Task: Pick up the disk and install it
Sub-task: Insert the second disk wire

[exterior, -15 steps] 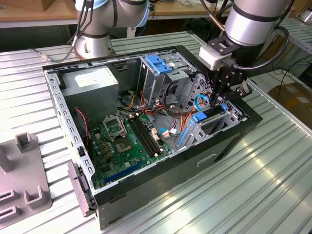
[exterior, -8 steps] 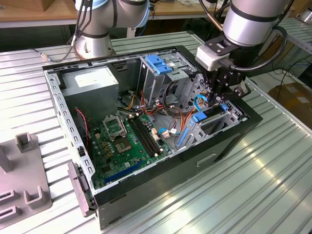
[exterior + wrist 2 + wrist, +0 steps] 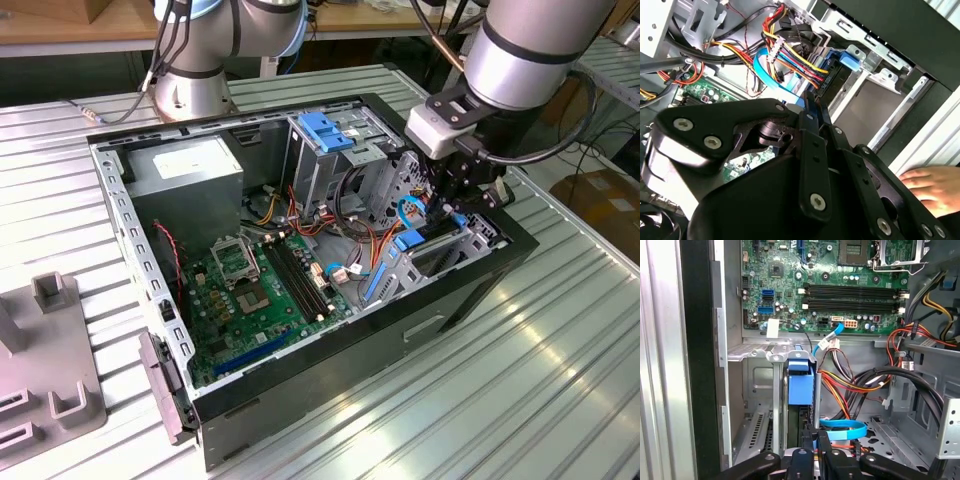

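Observation:
The disk, a dark slab in a bright blue carrier, stands on edge in the metal drive bay at the front corner of the open computer case, on the exterior view's right. In the first wrist view its blue frame sits between the bay's rails. My gripper hangs straight over it. The black fingers lie close together, with the tips at the disk's near end beside a flat blue cable. The gripper is nearly shut, with a small gap between the fingers.
The green motherboard fills the case floor, and the power supply is at the back. A bundle of coloured wires runs next to the bay. A tall metal cage carries a light blue clip. A person's hand rests just outside the case. A grey fixture stands at the left.

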Available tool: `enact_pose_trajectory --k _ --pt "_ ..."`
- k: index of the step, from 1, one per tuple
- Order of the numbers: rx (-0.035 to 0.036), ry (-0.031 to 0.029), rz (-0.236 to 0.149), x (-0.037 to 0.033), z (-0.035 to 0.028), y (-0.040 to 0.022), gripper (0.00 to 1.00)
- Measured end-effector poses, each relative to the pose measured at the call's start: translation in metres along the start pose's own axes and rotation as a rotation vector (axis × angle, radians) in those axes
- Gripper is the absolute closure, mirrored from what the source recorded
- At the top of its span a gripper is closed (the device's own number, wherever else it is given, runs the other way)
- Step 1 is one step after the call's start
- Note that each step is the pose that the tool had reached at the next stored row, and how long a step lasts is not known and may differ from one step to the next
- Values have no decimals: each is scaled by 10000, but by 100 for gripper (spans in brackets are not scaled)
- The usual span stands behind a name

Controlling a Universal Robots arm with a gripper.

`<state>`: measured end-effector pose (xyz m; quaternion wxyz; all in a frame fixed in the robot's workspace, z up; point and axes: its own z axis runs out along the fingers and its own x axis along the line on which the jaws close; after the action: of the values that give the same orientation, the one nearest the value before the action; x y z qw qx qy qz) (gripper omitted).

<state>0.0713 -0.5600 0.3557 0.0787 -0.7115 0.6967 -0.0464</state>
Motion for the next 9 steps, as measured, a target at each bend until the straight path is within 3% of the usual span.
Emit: enact_pose_trajectory --k 9 --pt "0 0 1 7 36 -24 84"
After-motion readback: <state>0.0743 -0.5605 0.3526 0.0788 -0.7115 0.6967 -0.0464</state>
